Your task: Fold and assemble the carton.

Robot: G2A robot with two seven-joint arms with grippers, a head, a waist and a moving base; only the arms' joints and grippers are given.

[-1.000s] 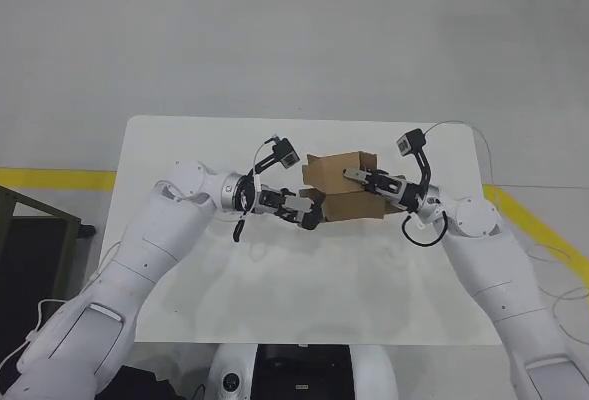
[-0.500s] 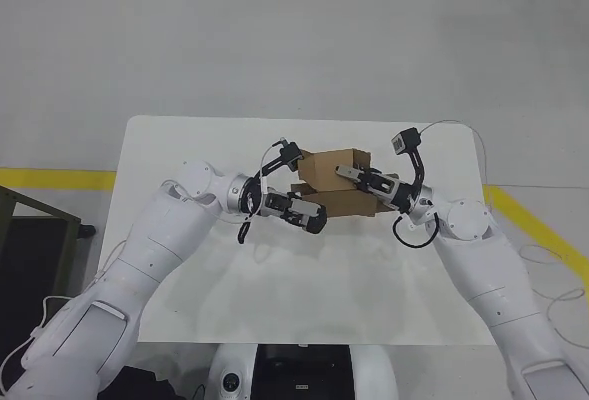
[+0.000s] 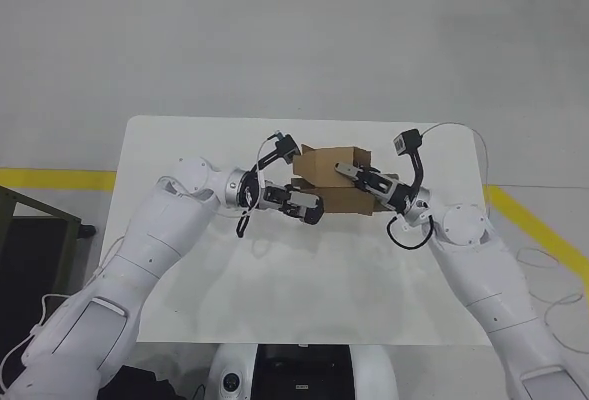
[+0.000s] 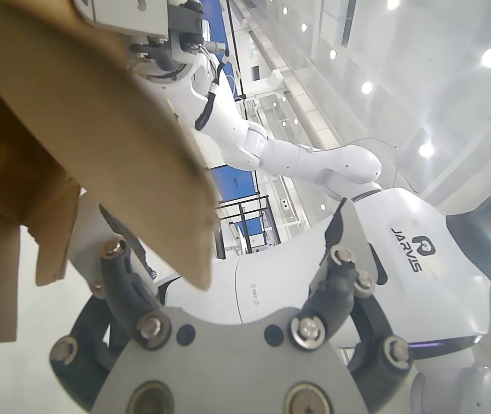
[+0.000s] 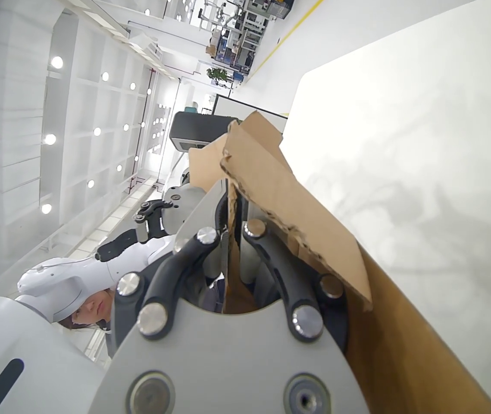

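A brown cardboard carton [image 3: 334, 178] is held above the far middle of the white table [image 3: 224, 280]. My right gripper [image 3: 348, 173] comes in from the right and is shut on an upright cardboard panel [image 5: 267, 191] of the carton. My left gripper [image 3: 310, 207] is at the carton's near left corner, open. In the left wrist view a carton flap [image 4: 133, 144] slants between the wide-spread fingers [image 4: 342, 239] of the left gripper [image 4: 223, 234]. The right gripper [image 4: 133, 6] sits beyond the flap's far end. The carton's inside is hidden in the top view.
The table's near half and left side are bare. A dark metal frame [image 3: 4, 230] stands off the table's left edge. A yellow floor line [image 3: 44, 178] runs behind the table on both sides.
The carton has shifted a little to the left and its flaps have drawn closer together. My left gripper has stayed at the carton's near left corner. The right gripper followed the carton, still clamped.
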